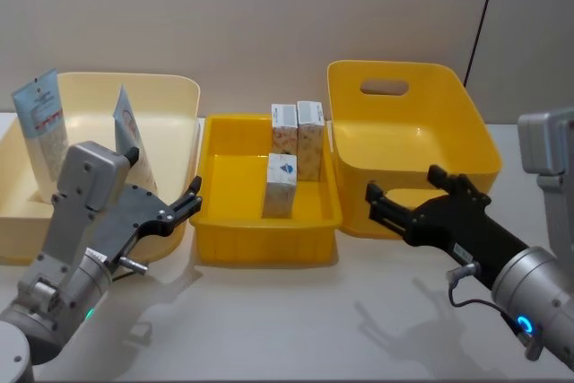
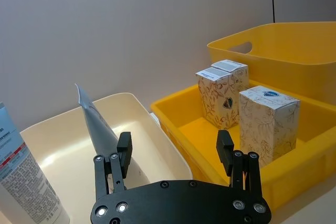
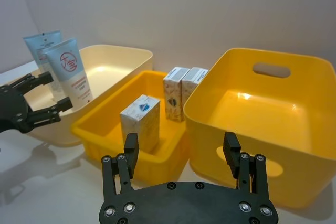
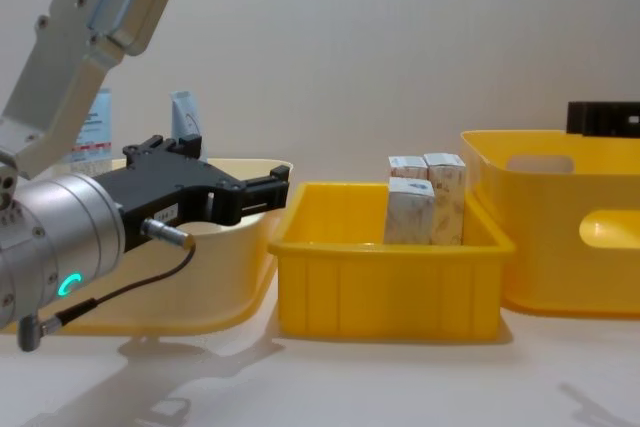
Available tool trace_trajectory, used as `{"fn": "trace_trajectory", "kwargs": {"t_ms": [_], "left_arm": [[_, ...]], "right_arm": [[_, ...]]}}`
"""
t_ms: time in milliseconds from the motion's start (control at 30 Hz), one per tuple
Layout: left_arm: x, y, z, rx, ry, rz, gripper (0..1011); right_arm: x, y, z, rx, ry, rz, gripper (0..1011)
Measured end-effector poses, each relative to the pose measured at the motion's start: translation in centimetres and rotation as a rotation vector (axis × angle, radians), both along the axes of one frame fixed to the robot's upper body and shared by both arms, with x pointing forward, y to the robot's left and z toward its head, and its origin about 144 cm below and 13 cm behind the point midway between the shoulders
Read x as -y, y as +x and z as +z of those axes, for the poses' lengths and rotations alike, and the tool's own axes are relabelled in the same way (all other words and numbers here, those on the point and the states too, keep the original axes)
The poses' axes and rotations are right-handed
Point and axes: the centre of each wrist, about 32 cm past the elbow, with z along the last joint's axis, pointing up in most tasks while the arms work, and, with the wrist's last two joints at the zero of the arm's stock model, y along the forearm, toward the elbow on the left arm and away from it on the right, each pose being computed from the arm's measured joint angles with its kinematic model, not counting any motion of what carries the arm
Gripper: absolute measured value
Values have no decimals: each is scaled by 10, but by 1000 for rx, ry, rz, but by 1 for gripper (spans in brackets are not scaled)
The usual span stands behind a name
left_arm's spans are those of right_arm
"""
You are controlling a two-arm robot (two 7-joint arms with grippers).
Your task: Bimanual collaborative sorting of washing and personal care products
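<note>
cartons (image 1: 281,184) in tray (image 1: 265,247), tubes (image 1: 41,118) in bin (image 1: 166,83)

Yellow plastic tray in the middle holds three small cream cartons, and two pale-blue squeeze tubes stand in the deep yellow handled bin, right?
Not quite. The two pale-blue squeeze tubes stand in the cream plastic bin on the robot's left, not the deep yellow handled bin, as the head view shows. The three cream cartons are in the middle yellow tray.
</note>
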Motion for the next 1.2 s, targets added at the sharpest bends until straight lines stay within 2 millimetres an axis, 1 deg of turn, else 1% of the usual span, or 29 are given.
{"fn": "trace_trajectory", "kwargs": {"t_ms": [133, 333, 433, 567, 900, 1200], "left_arm": [[0, 0, 0, 0, 0, 0, 1003], [0, 0, 0, 0, 0, 0, 1004], [0, 0, 0, 0, 0, 0, 1002], [0, 0, 0, 0, 0, 0, 1002], [0, 0, 0, 0, 0, 0, 1004], [0, 0, 0, 0, 0, 0, 1003]], "right_arm": [[-4, -2, 2, -27, -4, 17, 1001], [-16, 3, 1, -48, -23, 44, 1001], [-25, 9, -3, -49, -42, 56, 1001], [-32, 15, -6, -41, -56, 59, 1001], [-61, 35, -17, -13, -77, 45, 1001], [-82, 45, -23, -39, -80, 18, 1001]]}}
